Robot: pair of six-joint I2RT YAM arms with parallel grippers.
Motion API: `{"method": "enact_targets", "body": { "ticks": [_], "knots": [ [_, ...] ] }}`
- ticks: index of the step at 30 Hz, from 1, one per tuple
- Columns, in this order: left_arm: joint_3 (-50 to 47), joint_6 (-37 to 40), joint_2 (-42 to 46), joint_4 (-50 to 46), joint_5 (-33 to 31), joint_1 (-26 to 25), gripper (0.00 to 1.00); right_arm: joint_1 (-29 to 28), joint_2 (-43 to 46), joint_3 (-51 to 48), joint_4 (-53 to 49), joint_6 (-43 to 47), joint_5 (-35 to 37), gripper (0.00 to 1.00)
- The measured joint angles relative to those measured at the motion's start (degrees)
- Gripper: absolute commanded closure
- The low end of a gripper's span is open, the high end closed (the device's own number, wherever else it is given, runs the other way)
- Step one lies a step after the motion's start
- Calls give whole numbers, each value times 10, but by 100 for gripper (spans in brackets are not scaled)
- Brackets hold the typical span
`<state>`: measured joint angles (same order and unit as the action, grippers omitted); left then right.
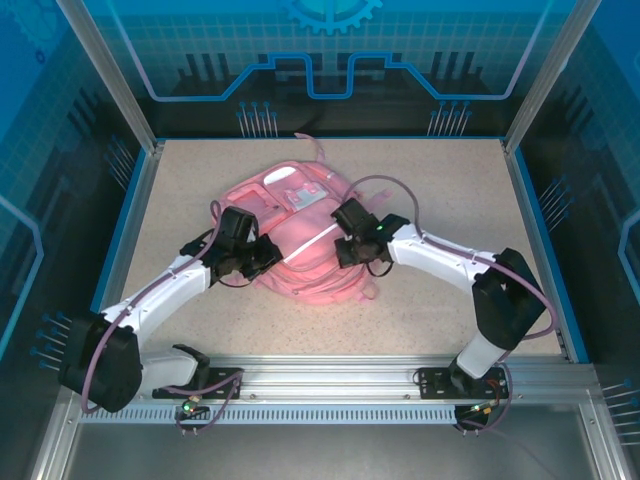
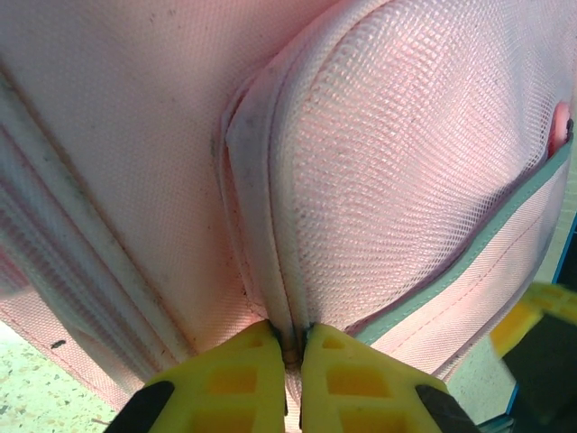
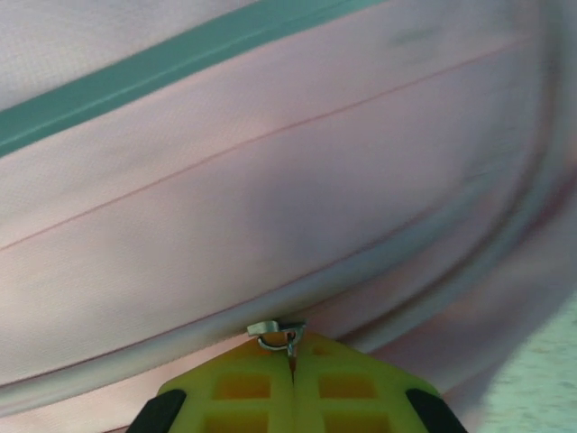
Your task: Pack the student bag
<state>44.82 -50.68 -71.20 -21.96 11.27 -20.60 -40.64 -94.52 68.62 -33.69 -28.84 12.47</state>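
With the student bag (image 1: 300,270) lying mid-table, my left gripper (image 2: 290,347) is pinched tight on its mesh-pocket seam (image 2: 275,271) and my right gripper (image 3: 293,350) on a small metal zip pull (image 3: 273,330), half hidden between its fingers (image 3: 352,388).

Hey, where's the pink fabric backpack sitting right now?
In the top view the pink fabric backpack lies midway on the speckled table, between the left gripper pinching its left side and the right gripper pinching its right.
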Motion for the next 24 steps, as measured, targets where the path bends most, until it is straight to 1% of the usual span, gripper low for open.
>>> {"method": "enact_targets", "body": {
  "ticks": [3, 6, 9, 14, 15, 17, 19, 24],
  "knots": [
    [0, 6, 0, 0, 2, 2, 89, 38, -25, 37, -21, 21, -7, 100],
    [0, 16, 0, 0, 1, 11, 80, 42, -38, 57, -30, 42, -20, 100],
    [0, 32, 7, -20, -4, 35, 65, 28, -39, 61, -30, 62, -43, 100],
    [5, 60, 63, -98, -34, 111, 43, -26, -51, 76, -24, 80, -97, 100],
    [8, 65, 75, -114, -40, 123, 40, -37, -58, 84, -23, 80, -108, 100],
    [15, 71, 103, -147, -56, 142, 36, -61, -80, 110, -19, 79, -130, 100],
    [20, 71, 128, -173, -68, 151, 34, -79, -101, 136, -14, 76, -148, 100],
    [20, 56, 169, -222, -80, 173, 34, -114, -152, 197, 10, 59, -188, 100]
  ]
}}
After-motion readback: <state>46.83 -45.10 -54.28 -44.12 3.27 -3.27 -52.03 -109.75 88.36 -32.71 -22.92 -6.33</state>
